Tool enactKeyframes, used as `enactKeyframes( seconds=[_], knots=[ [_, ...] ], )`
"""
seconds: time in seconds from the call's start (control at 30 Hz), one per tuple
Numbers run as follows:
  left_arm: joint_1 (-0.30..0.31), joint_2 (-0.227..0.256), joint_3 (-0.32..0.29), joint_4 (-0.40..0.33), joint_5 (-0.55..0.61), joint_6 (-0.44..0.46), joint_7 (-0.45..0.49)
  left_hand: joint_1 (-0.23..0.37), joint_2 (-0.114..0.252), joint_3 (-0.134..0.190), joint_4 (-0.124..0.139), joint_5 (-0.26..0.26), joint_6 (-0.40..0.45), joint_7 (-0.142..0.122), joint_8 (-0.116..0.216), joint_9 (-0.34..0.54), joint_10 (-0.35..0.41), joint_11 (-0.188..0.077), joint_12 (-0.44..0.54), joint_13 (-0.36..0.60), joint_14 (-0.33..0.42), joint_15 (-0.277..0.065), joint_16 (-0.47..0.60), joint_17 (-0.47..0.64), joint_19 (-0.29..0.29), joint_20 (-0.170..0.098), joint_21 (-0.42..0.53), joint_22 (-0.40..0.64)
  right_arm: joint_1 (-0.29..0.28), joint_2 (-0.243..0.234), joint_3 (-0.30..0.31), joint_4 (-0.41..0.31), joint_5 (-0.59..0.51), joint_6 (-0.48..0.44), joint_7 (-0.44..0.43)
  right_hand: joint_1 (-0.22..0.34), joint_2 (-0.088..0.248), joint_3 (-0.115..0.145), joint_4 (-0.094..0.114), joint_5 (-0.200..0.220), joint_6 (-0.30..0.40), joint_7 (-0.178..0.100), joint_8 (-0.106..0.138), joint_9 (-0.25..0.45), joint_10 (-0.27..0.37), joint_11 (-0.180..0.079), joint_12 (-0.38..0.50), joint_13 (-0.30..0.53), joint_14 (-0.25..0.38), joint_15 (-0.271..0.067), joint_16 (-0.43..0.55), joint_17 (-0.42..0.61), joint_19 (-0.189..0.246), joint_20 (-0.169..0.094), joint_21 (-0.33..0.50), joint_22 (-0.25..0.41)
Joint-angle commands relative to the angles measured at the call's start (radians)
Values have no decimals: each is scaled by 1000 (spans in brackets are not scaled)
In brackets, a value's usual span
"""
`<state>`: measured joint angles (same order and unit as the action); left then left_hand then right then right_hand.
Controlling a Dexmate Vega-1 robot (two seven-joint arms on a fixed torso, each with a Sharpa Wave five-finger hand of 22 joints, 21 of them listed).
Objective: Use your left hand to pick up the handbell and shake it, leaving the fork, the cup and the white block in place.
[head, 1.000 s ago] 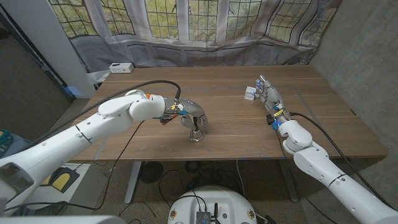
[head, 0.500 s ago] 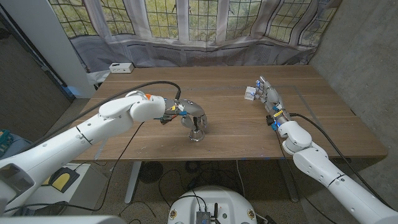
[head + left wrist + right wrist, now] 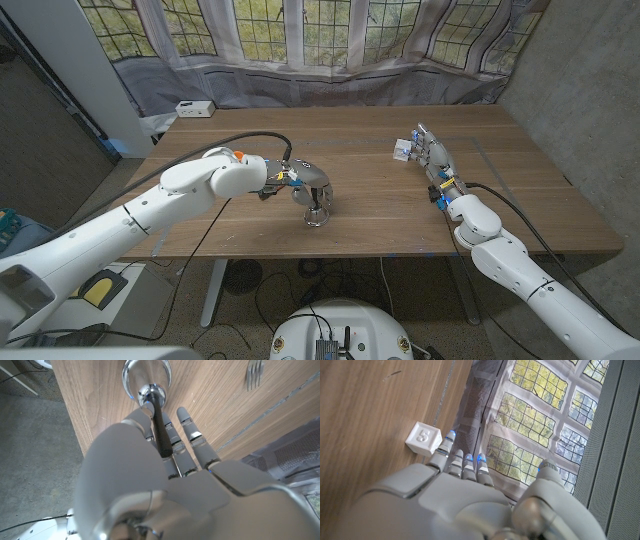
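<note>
The left robot hand [image 3: 283, 181] has its fingers [image 3: 176, 449] part open around the black handle of the handbell [image 3: 318, 206], which stands near the worktop's [image 3: 370, 205] front edge. A loose hold could let it slip or tip off that edge once shaken. The fork [image 3: 253, 372] lies close. The right robot hand [image 3: 432, 160] waits beside the white block [image 3: 402, 150], fingers apart and straight, holding nothing.
</note>
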<state>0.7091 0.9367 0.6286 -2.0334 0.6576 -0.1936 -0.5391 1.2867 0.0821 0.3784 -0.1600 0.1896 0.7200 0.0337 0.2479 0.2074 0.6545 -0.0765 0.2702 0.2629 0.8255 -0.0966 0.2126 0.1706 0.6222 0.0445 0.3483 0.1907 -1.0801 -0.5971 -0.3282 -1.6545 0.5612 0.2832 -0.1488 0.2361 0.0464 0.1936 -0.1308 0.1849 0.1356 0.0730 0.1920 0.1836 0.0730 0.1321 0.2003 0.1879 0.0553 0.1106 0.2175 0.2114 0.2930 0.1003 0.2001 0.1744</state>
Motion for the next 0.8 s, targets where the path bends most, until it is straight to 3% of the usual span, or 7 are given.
enactKeyframes(
  seconds=[0.03, 0.3, 0.4, 0.8],
  knots=[
    [17, 12, -8, -39, 44, 14, 12, -14, 3, -2, 9, 2, 16, -5, 7, 2, 14, -9, 8, 5, 17, -30, 1, 8, 5, 7, 10, 2, -5, -6, 3, -3, 3, -4, 1, 10, 0, -4, -2, -2, 3, -10, 0, 4, 2, -3, -2, 5, 3, 0, -2, 4, 4, 5, 0, 2],
    [27, 23, -15, -82, 84, 41, -18, -26, 3, -9, 14, 0, 25, -13, 8, 4, 21, -6, 10, 9, 20, -28, 2, 12, 8, 7, 12, 3, -6, -14, 4, -12, 4, -17, 0, 11, 2, -4, -2, -2, 3, -10, 0, 4, 2, -4, -2, 5, 4, 0, -2, 4, 4, 6, -1, 2],
    [34, 28, -18, -103, 120, 55, -24, -38, 1, -19, 17, -1, 8, -15, -1, 5, 0, -5, 1, 14, -18, -15, -9, 18, -1, 16, 9, 3, -5, -15, 4, -12, 6, -20, 3, 12, 3, -3, -2, -2, 3, -11, 0, 4, 1, -4, -3, 5, 4, -1, -2, 4, 3, 7, -1, 2],
    [29, 13, -21, -91, 140, 56, -29, -44, -1, -33, 15, -1, -7, -20, -10, 7, -9, -7, -4, 20, -44, -4, -7, 27, -21, 29, 1, 2, -7, -21, 5, -16, 3, -25, -2, 16, 5, -2, -3, -2, 1, -13, 0, 4, 1, -4, -3, 5, 3, -2, -2, 4, 3, 7, -1, 2]
  ],
)
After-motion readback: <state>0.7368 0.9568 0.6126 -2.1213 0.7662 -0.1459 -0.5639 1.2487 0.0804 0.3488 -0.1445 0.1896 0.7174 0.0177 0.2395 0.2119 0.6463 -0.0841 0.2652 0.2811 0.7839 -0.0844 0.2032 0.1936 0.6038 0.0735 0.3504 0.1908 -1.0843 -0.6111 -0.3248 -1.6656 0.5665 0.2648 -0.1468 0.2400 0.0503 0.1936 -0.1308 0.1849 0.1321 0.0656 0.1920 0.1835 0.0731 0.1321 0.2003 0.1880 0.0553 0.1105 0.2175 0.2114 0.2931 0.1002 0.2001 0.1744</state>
